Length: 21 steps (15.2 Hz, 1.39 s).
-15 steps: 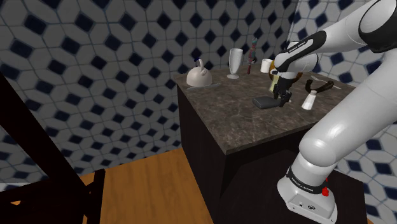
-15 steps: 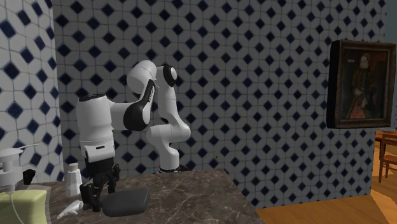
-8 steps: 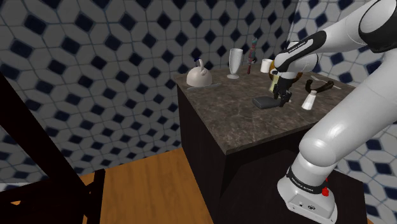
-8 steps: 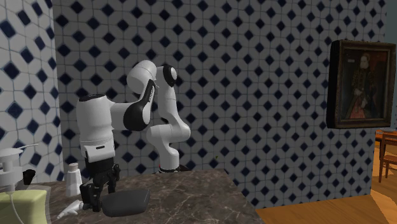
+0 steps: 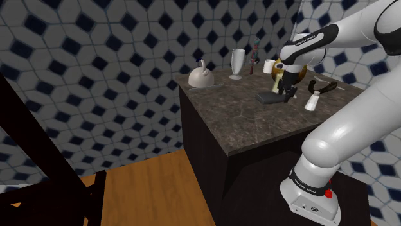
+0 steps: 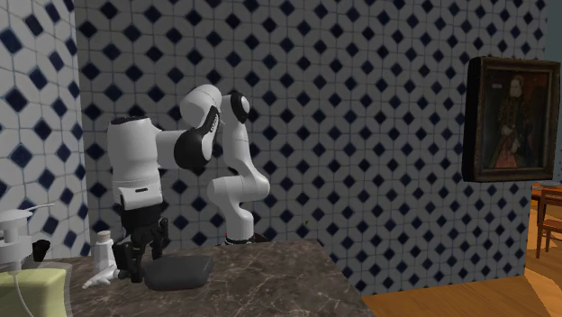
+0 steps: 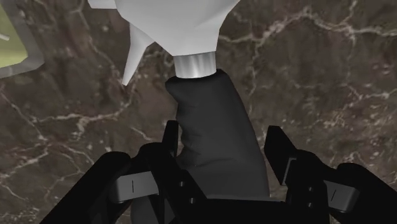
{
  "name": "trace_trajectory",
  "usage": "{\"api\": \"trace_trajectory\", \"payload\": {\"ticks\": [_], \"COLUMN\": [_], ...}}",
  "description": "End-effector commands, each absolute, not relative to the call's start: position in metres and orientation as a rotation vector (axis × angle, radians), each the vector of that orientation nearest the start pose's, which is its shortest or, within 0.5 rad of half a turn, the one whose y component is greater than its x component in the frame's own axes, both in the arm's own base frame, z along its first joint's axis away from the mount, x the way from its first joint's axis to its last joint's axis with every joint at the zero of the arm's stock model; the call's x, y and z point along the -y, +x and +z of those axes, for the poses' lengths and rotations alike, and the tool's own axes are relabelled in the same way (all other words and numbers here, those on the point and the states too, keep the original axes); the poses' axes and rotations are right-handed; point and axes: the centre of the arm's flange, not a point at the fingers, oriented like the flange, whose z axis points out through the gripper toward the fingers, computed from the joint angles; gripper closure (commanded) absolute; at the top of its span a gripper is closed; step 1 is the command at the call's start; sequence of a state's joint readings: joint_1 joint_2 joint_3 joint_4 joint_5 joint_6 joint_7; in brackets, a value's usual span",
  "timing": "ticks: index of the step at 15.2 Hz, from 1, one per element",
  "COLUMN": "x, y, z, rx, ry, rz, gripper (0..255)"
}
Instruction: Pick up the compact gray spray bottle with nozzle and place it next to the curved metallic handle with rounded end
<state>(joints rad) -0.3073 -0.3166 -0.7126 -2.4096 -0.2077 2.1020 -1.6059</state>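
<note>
Arm (image 5: 360,29): bent over the counter (image 5: 238,125), wrist turned straight down.
Gripper (image 5: 283,97): clamped on the dark spray bottle (image 7: 213,127), white nozzle (image 7: 172,25) farthest from the fingers.

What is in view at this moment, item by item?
spray bottle: 1, dark grey body, white nozzle, clasped above the counter
curved handle: 1, dark, on the counter beside the small bottle
small bottle: 1, white, on the counter near the arm
teapot-shaped pot: 1, off-white, counter corner at the shoulder view's left
tall glass: 1, pale, by the wall
cup: 1, white, by the wall
pump dispenser: 1, white, second exterior view's left edge
painting: 1, dark frame, on the tiled wall
counter: 1, dark marbled top
arm: 1, white with dark joints
pincer: 1, black, shut on the spray bottle
</note>
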Motion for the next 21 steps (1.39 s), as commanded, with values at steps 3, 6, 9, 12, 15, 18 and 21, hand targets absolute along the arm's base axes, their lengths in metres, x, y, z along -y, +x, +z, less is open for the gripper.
{"api": "trace_trajectory", "payload": {"ticks": [3, 6, 9, 12, 15, 18, 21], "x": [0.390, 0.390, 0.390, 0.390, 0.390, 0.390, 0.390], "y": [0.226, 0.226, 0.226, 0.226, 0.226, 0.226, 0.226], "z": [0.417, 0.433, 0.449, 0.465, 0.481, 0.497, 0.512], "rx": [1.097, 1.097, 1.097, 1.097, 1.097, 1.097, 1.097], "ry": [-2.881, -2.881, -2.881, -2.881, -2.881, -2.881, -2.881], "rz": [-0.021, -0.021, -0.021, -0.021, -0.021, -0.021, -0.021], "gripper": [255, 255, 255, 255, 255, 255, 255]}}
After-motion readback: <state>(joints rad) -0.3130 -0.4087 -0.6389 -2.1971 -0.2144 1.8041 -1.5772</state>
